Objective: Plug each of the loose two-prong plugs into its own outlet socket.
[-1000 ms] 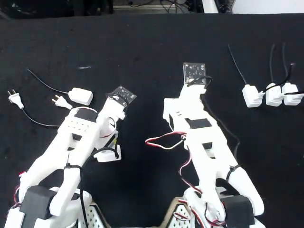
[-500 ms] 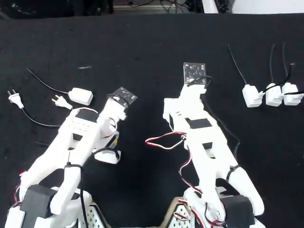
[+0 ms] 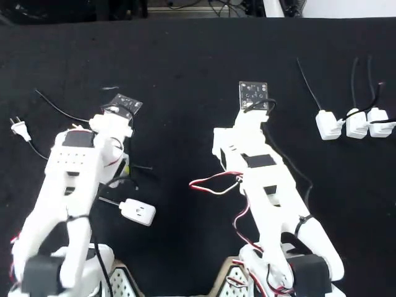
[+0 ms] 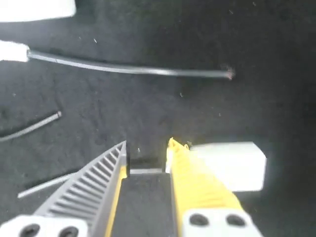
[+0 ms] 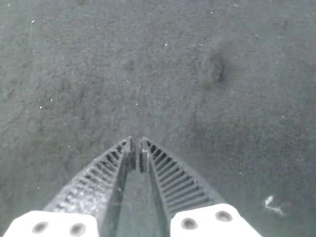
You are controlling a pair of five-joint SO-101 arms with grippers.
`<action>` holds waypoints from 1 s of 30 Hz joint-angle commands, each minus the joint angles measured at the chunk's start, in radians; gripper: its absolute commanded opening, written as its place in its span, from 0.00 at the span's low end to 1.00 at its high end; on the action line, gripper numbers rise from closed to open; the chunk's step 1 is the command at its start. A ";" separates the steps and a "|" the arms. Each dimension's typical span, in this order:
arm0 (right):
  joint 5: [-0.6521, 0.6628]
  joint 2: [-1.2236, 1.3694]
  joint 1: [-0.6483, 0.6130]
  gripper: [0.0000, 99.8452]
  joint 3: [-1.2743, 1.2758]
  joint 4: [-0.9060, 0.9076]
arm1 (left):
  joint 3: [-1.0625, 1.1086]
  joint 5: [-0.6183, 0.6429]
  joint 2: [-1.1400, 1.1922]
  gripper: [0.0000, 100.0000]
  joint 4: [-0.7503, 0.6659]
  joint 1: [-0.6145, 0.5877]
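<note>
Black tabletop with outlet sockets, dim room behind

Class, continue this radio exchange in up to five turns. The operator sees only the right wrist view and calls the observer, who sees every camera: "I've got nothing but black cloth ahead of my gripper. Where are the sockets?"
Observer: The high view shows three white sockets in a row on the right side of the table, each with a black cable.
Operator: Is there a loose plug anywhere?
Observer: A two-prong plug lies near the table's left edge on a black cord.
Operator: And the other arm?
Observer: In its wrist view the left gripper is open, with a white block just beside its yellow finger.
</note>
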 commanded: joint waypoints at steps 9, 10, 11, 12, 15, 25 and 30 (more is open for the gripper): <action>-0.006 0.005 -0.017 0.01 -0.033 -0.025 | 0.254 0.002 -0.342 0.14 0.034 0.199; -0.006 0.005 -0.017 0.01 -0.033 -0.025 | 0.283 0.002 -0.350 0.14 0.011 0.199; -0.006 0.005 -0.017 0.01 -0.031 -0.025 | 0.306 0.002 -0.351 0.14 -0.008 0.199; -0.006 0.005 -0.017 0.01 -0.031 -0.025 | 0.325 0.002 -0.350 0.16 -0.021 0.199; -0.006 0.005 -0.017 0.01 -0.031 -0.025 | 0.364 0.005 -0.347 0.22 -0.061 0.196; -0.006 0.005 -0.017 0.01 -0.031 -0.025 | 0.410 0.003 -0.347 0.21 -0.227 0.189; -0.006 0.005 -0.017 0.01 -0.031 -0.023 | 0.410 0.003 -0.345 0.22 -0.259 0.189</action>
